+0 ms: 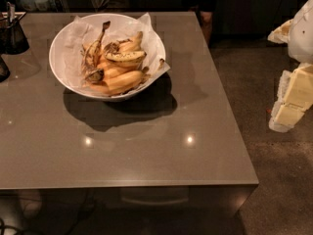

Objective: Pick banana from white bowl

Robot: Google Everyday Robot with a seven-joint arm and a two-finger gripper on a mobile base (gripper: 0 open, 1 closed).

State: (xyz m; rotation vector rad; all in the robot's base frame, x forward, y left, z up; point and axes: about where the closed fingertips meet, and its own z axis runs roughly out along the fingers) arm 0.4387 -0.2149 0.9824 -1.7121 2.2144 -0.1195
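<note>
Camera view. A white bowl (pixel 57 58), lined with crumpled white paper (pixel 148 29), stands on the far left part of a grey table (pixel 146 151) and casts a dark shadow toward the near side. It holds a pile of bananas. The banana (pixel 125 56), yellow and heavily speckled with brown, lies roughly level across the top of the pile, right of the bowl's centre, resting on cleaner yellow bananas (pixel 120 77) beneath it. A darker, blotched banana (pixel 94 50) leans at the left of the pile with its stem pointing up.

The gripper (pixel 289 106) hangs at the right edge of the view, off the table and over the floor (pixel 244 82), well apart from the bowl and lower in the view than the banana. It touches nothing and carries nothing visible; it is fully open.

A small dark container (pixel 12 33) stands at the table's far left edge.
</note>
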